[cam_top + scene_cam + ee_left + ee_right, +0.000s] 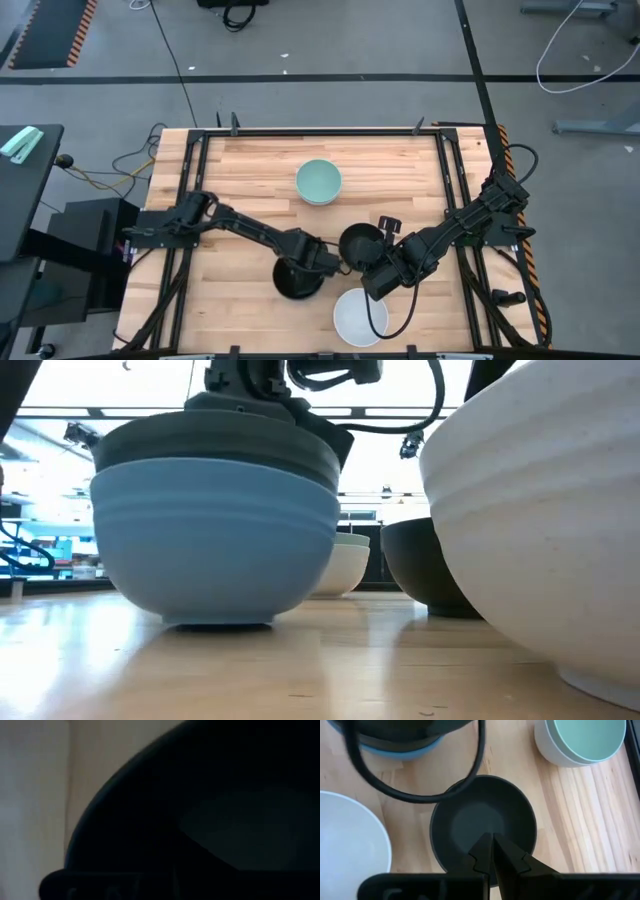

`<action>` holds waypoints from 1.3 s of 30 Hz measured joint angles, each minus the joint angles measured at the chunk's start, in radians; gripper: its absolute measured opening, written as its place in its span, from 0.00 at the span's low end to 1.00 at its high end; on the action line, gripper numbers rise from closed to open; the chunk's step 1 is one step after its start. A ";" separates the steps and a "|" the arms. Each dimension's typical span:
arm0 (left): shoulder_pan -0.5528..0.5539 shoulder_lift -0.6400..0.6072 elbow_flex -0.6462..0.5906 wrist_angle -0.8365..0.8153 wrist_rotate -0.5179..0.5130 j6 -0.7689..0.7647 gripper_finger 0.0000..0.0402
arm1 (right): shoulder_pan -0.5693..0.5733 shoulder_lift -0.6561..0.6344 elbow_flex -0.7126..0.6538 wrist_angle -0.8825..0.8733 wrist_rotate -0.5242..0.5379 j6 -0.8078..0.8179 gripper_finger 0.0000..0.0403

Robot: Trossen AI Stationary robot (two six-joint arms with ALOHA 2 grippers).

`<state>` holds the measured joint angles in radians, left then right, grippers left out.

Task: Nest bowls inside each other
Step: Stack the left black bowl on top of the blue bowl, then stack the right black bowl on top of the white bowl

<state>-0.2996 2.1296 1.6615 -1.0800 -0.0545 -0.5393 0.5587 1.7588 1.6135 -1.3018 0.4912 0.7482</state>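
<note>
- High view showed the wooden table [250, 170] with the mint green bowl [319, 181] toward its far side, seated inside a white bowl whose rim [546, 751] showed around it in the right wrist view.
- Nearer the front edge than the mint green bowl, a black bowl [298, 277] sat nested in the blue bowl [215, 550]; the low view showed the dark rim riding above the blue wall.
- The left gripper [322, 256] hung over the rim of that stacked black bowl on the side facing the second black bowl; its fingers were nearly closed, and its wrist view was filled by a dark curved surface.
- The second black bowl [482, 827] stood alone on the table, between the stacked pair and the right arm, nearer the front than the mint green bowl.
- The right gripper [492, 851] was over this lone black bowl, its fingers pressed together with nothing between them.
- A single white bowl [359, 316] sat closest to the table's front edge, just beside the lone black bowl.
</note>
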 joint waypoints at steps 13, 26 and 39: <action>0.074 0.000 0.000 -0.018 -0.022 0.035 0.04 | 0.000 0.000 0.000 0.000 0.009 -0.010 0.06; 0.010 0.000 0.059 -0.020 0.005 0.028 0.11 | 0.000 0.000 0.000 0.000 0.011 -0.011 0.06; -0.083 0.000 0.330 -0.215 -0.058 0.029 0.08 | -0.005 0.000 0.000 0.000 -0.007 -0.006 0.06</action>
<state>-0.3822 2.1292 1.9920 -1.2945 -0.1129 -0.5106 0.5533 1.7588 1.6135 -1.3022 0.4837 0.7418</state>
